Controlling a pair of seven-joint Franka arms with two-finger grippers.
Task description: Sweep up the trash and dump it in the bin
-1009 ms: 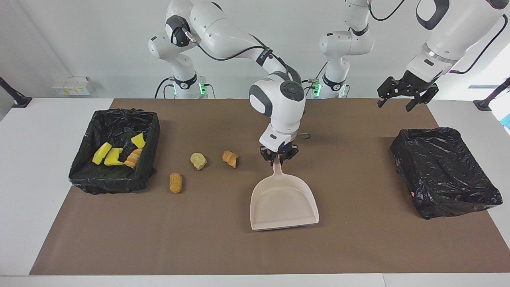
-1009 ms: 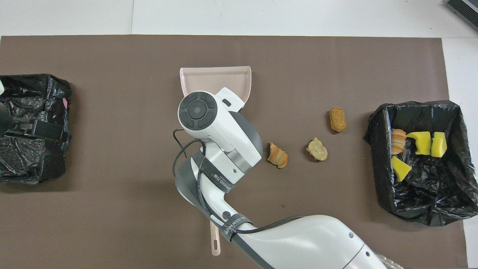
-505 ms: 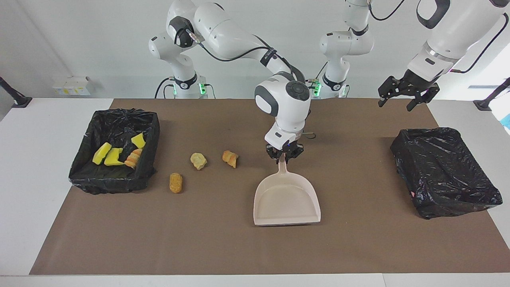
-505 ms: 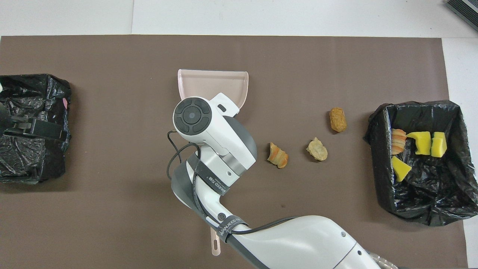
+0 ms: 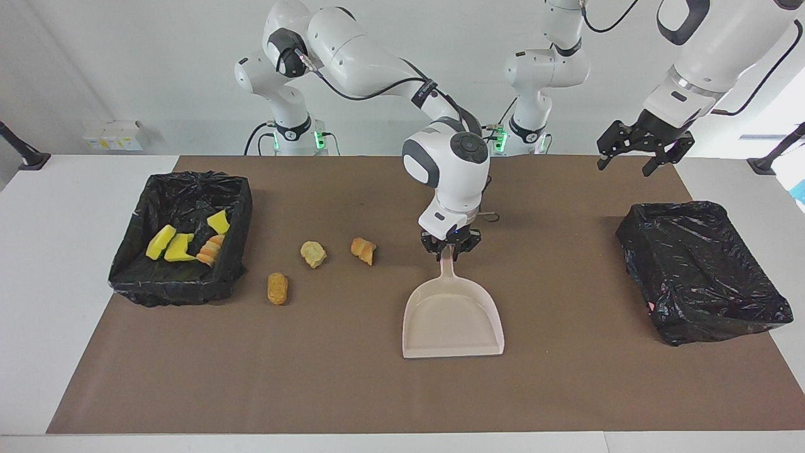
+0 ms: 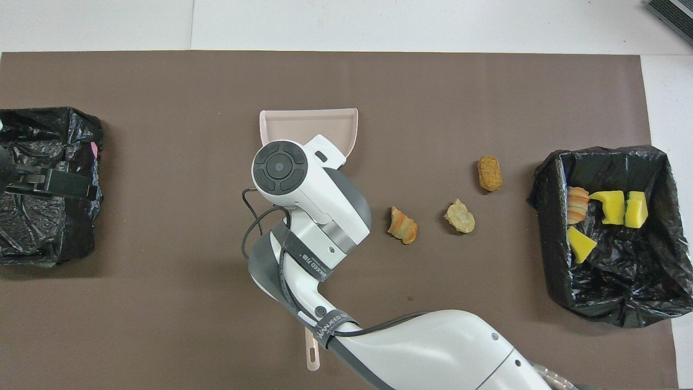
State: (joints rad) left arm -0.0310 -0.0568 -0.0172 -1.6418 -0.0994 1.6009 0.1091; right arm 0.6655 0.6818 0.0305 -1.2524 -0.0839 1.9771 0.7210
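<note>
bin at the right arm's end: black-lined bin [image 5: 177,290] sits on the brown mat [image 5: 352,390]; its bag is crumpled, so its bottom is hard to read
trash in that bin: three yellow sponge chunks [image 5: 180,247] plus one orange striped lump [image 5: 210,250]; they overlap a bit in the facing view
trash on the mat: three loose scraps between that bin and the dustpan; the tan-orange nugget [image 5: 277,288] lies farthest from the robots, the pale lump [image 5: 313,253] and the orange bread bit [image 5: 364,250] lie nearer to them; all apart from each other
dustpan: beige dustpan [image 5: 453,321] lies flat mid-mat, mouth pointing away from the robots; from overhead the arm covers its handle and back part
right gripper: right gripper [image 5: 450,246] is down at the top of the dustpan's handle, fingers on both sides of it; honestly can't tell if it's clamping or has let go; from overhead its own wrist hides it
mystery bit: pale handle end [image 6: 312,355] pokes out from under the right arm; can't tell what it belongs to
other bin: second black-lined bin [image 5: 698,270] at the left arm's end; the inside is just dark plastic folds
left gripper: left gripper [image 5: 624,165] waits up in the air over that second bin, fingers spread, nothing in them; overhead cuts it off at the edge
</note>
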